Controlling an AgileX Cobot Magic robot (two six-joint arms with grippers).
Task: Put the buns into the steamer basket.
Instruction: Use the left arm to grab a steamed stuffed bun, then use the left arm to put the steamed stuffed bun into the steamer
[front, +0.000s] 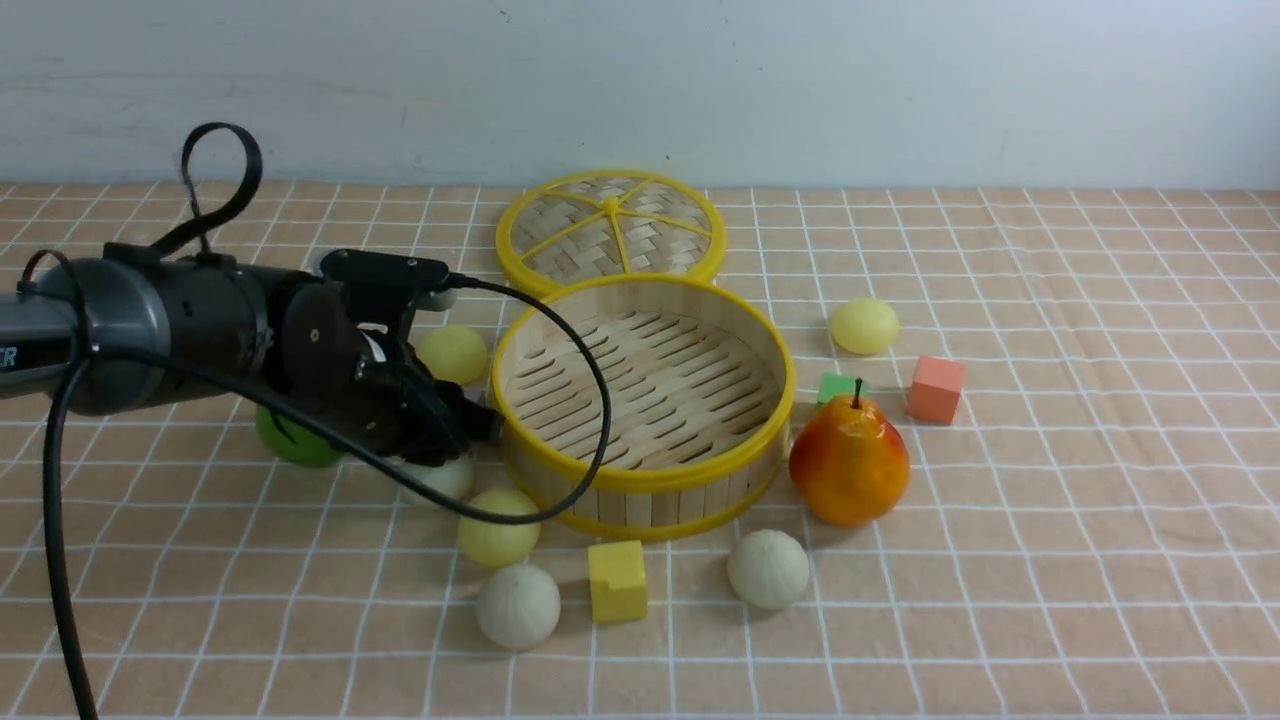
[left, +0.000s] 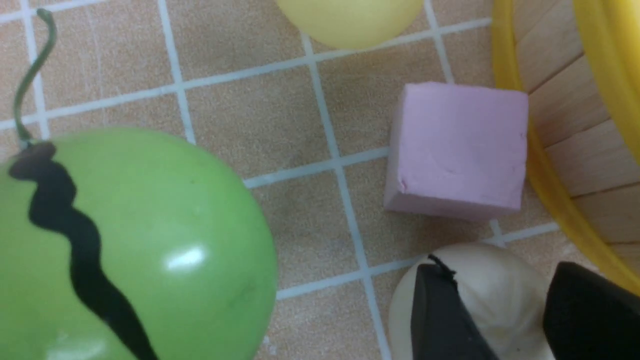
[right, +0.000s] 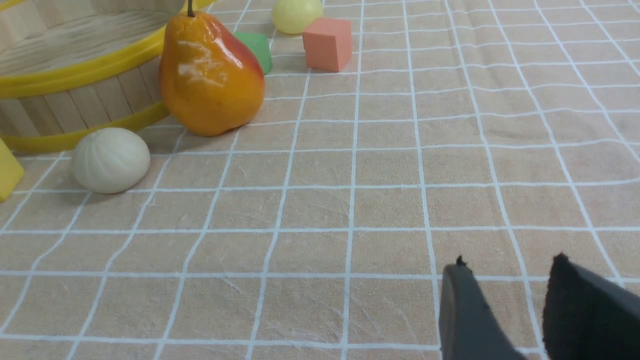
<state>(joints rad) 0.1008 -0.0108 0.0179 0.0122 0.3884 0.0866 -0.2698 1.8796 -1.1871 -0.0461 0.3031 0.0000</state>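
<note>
Carefully centre the left tool (left: 497, 267), jaws parted over the off-white bun (left: 505, 300), then close softly; right tool (right: 509, 260) sits open.

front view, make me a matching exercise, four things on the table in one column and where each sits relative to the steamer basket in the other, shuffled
Things:
1 pear
2 yellow cube
3 woven lid
4 melon ball

Places:
A left of the steamer basket, partly hidden by the left arm
B behind it
C in front of it
D right of it, close beside

Pairs: 1-D, 2-C, 3-B, 4-A
</note>
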